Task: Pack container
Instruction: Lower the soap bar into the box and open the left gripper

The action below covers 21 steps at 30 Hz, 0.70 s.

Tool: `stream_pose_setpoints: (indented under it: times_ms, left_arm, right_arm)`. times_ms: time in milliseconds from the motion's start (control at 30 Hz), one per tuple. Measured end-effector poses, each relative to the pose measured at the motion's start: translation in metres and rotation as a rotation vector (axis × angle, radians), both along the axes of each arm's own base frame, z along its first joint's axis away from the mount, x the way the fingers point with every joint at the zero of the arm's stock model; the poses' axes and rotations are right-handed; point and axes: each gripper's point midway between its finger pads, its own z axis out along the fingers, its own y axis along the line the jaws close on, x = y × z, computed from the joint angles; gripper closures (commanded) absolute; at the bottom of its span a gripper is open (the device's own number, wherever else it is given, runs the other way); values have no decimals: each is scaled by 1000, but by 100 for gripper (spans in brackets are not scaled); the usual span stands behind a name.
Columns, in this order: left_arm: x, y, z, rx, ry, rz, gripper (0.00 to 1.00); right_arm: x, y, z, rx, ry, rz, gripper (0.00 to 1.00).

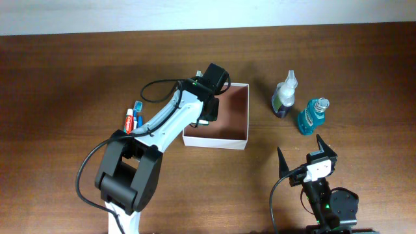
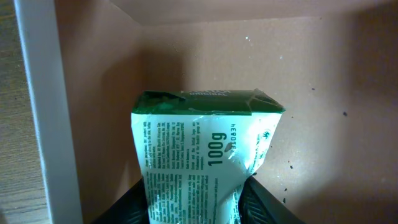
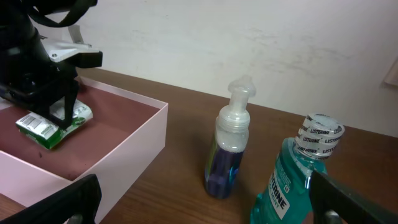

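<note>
Left gripper (image 2: 189,208) is down inside the container (image 1: 224,138), jaws opening around a green-and-white packet (image 2: 199,143) marked 100g. The container sits mid-table, and the packet is over the pinkish floor toward the 9 o'clock wall. The right wrist view shows it low over the floor, but I can't tell whether it is touching or just above.

So, progress: I'd call this the first item going in. No other item shows on the floor of the container, though the arm hides part of it from overhead. The packet doesn't count as packed until those jaws let go.

What's left? Out at 3 o'clock from the container stand a clear pump bottle (image 1: 285,97) with purple liquid and, just beside it, a teal Listerine bottle (image 1: 313,116), both upright and outside the box. At 9 o'clock, half tucked under the left arm, lie a few small items, red-and-white and blue (image 1: 132,119) (tubes, perhaps; too small to be sure).

Right gripper (image 1: 300,147) waits at about 5 o'clock, fingers spread wide and holding nothing, near the bottles. By my reckoning, most of the packing remains.
</note>
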Motion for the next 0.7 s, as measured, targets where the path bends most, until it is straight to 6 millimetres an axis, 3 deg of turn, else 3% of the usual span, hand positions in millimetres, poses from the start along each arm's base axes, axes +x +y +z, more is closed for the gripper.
stream_pose_setpoints:
  times_ms: [467,600,700]
  left_arm:
    - [-1,3,-12,22,21,8,50]
    - [-5,5,-4,36,47,8,50]
    - [-4,4,12,38,50,8,53]
  right_arm:
    - [0,0,0,0,0,0,2]
    - [0,0,0,0,0,0,2]
    - [0,0,0,0,0,0,2]
